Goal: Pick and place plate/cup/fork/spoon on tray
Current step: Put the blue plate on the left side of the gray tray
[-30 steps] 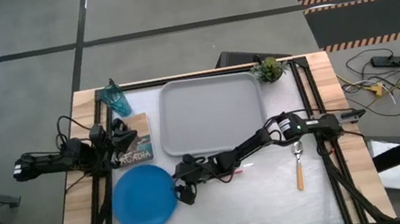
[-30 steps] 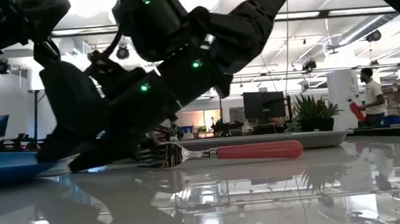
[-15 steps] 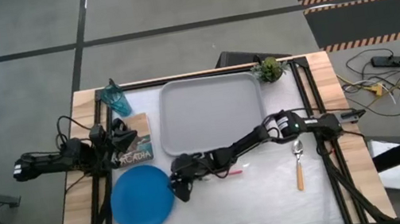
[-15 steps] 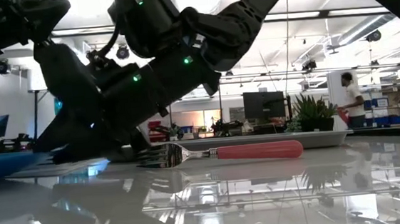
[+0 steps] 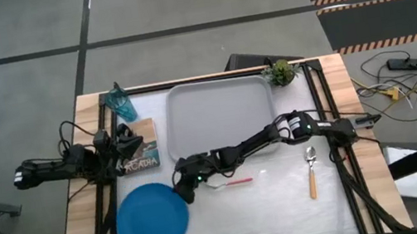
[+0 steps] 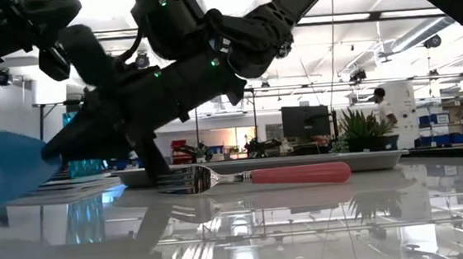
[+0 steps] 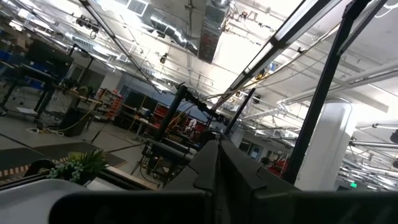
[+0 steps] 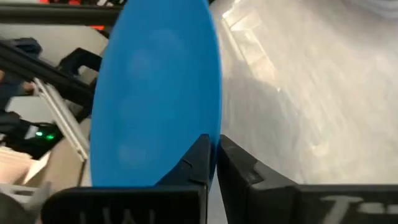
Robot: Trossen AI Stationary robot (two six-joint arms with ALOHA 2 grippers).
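Plate (image 5: pixel 152 219) sits at about seven o'clock on the worktop (image 5: pixel 290 205) from overhead, its rim pinched by the right end effector (image 5: pixel 180 190), whose arm reaches across from three o'clock. The fork (image 5: pixel 234 183) lies just beside that end effector, the spoon (image 5: pixel 311 171) at four o'clock, the cup (image 5: pixel 121 104) at eleven, the tray (image 5: pixel 221 117) at twelve. The left end effector (image 5: pixel 123 150) waits at nine o'clock over the card (image 5: pixel 141 154); its fingers are shut.

At table height the plate (image 6: pixel 3 176) tilts up off the surface beside the fork (image 6: pixel 256 177).

From the right wrist, the fingers (image 8: pixel 199 165) clamp the plate (image 8: pixel 155 93) edge.
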